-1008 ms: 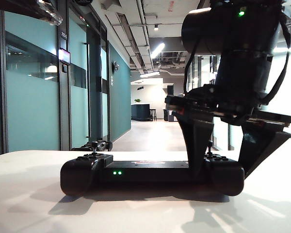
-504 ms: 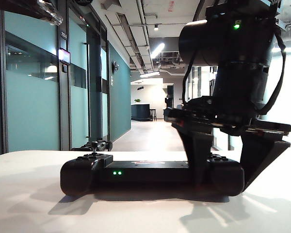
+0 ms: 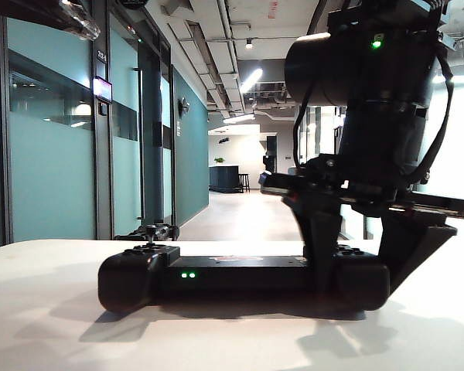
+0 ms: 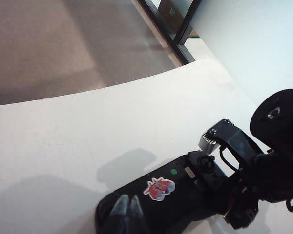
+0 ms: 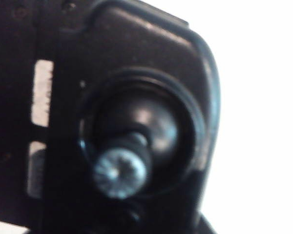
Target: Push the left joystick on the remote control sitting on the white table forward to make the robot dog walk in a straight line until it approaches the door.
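One joystick [image 5: 121,168] close-up — right hand's view

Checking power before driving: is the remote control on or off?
On: two green lights glow on the middle bar of the remote control in the exterior view.

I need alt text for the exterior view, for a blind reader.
The right gripper straddles the right end of the black remote control on the white table. Two green lights glow on its front. Behind, a corridor with teal glass walls.
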Available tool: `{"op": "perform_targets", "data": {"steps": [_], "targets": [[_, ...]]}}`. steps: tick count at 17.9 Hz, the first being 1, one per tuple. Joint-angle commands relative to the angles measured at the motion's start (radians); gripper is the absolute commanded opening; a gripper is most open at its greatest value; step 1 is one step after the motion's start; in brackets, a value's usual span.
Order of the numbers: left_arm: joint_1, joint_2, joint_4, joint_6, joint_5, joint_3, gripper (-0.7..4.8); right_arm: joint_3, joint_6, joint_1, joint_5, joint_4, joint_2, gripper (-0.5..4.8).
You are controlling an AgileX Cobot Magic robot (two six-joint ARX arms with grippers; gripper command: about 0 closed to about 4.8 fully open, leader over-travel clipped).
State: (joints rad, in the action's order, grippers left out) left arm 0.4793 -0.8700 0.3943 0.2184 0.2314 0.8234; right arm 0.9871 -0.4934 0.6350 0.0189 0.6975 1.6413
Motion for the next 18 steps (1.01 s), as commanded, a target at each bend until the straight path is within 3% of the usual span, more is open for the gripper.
{"op": "perform_targets", "data": {"steps": [1, 6, 9, 18], "targets": [[0.001, 0.002, -0.006, -0.006, 0.02, 0.005, -0.05, 0.002, -0.05, 0.003, 0.006, -0.015, -0.001, 2.09], [0.001, -0.003, -0.008, -0.15, 0.02, -0.032, -0.05, 0.002, -0.136, 0.003, 0.006, 0.003, -0.001, 2.09], [0.001, -0.038, -0.05, -0.167, 0.022, -0.112, -0.05, 0.002, -0.135, 0.003, -0.042, 0.043, -0.001, 2.09], [0.0, -0.338, -0.302, -0.297, 0.227, -0.198, -0.05, 0.002, -0.136, 0.003, -0.069, 0.069, -0.001, 2.09]]}}
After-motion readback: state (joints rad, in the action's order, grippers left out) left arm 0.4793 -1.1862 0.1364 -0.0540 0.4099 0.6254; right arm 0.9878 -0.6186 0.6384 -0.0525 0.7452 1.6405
